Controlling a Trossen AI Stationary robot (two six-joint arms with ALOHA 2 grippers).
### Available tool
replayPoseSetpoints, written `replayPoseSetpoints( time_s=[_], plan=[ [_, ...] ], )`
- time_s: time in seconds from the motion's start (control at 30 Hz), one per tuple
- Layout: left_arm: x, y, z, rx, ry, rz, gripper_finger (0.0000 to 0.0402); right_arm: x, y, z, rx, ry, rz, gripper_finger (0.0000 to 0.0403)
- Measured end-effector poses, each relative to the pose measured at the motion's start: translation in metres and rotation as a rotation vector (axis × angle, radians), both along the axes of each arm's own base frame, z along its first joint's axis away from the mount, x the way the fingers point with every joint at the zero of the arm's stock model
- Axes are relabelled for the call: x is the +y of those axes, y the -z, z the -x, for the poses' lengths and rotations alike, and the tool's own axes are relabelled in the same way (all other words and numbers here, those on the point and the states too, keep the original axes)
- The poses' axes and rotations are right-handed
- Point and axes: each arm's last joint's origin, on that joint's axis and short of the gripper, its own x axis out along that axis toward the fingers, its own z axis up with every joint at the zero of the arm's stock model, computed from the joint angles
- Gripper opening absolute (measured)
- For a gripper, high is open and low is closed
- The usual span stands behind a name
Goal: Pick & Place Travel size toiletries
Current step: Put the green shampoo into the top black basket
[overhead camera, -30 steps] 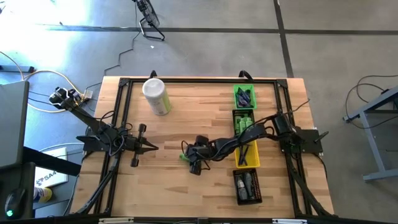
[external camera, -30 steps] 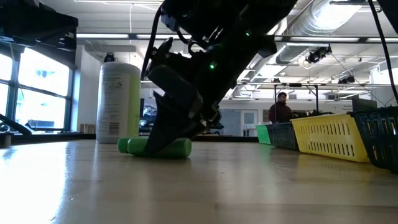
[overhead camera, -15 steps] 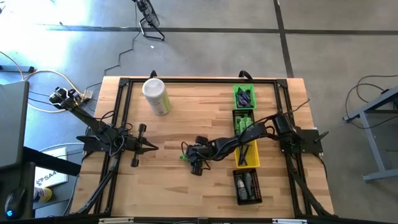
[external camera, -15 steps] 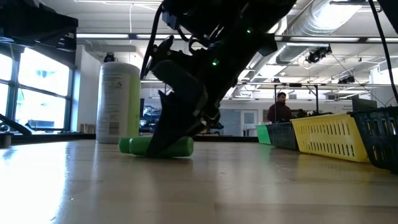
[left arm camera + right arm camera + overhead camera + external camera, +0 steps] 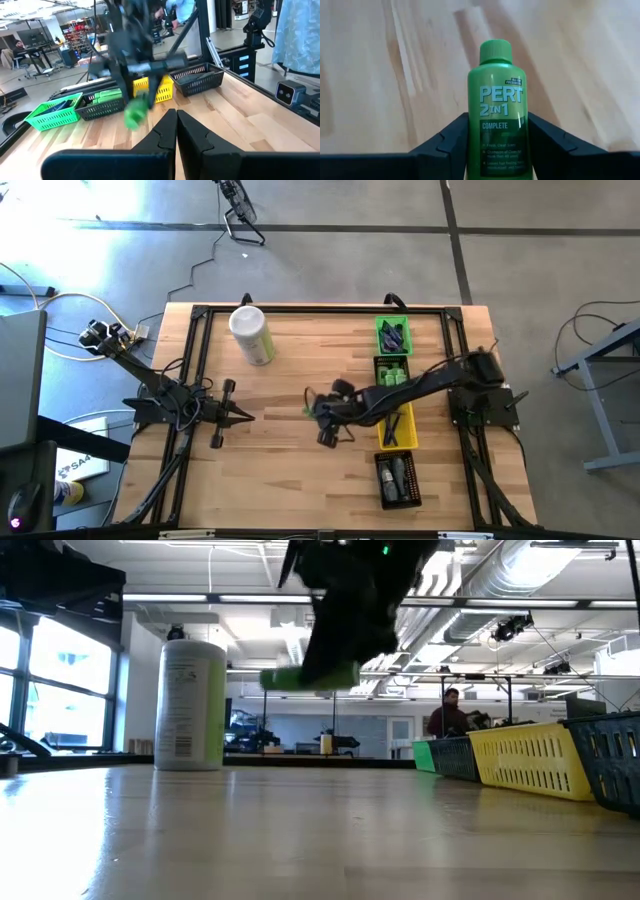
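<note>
Bottle: small glossy bright green Pert 2-in-1 bottle, round ribbed cap, white lettering.
Right gripper: matte dark fingers clamped on the bottle's sides, narrow.
Bottle's place: in the air above mid-table, left of the yellow slatted bin.
Change: half a second ago it lay on the planked wooden table; now lifted.
Left gripper: fingers pressed together, empty, at table's left.
</note>
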Motion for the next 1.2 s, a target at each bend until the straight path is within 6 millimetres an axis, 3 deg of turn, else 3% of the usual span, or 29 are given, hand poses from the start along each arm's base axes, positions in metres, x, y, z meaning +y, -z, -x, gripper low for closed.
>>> replayPoseSetpoints(
  time_s=[0.3,0.47,0.6,0.73,1.07,1.2],
  plan=[
    [0.0,0.0,0.0,0.003,-0.003,-0.001,0.0007,-0.02,-0.07,0.066,0.058,0.255,0.077,0.016],
    [0.0,0.0,0.0,0.002,-0.003,-0.001,0.0007,-0.03,-0.09,0.099,0.092,0.403,0.139,0.0157],
    [0.0,0.001,0.0,0.004,-0.003,-0.003,0.0007,-0.034,-0.093,0.112,0.11,0.503,0.182,0.0159],
    [0.0,0.001,0.0,0.005,-0.002,-0.003,0.0007,-0.037,-0.081,0.116,0.128,0.552,0.194,0.0158],
    [0.0,0.001,0.0,0.005,0.002,-0.003,0.0007,-0.052,-0.005,0.142,0.228,0.783,0.181,0.0159],
    [0.0,0.001,0.0,0.005,0.002,-0.003,0.0007,-0.06,0.015,0.145,0.229,0.835,0.127,0.0159]
  ],
)
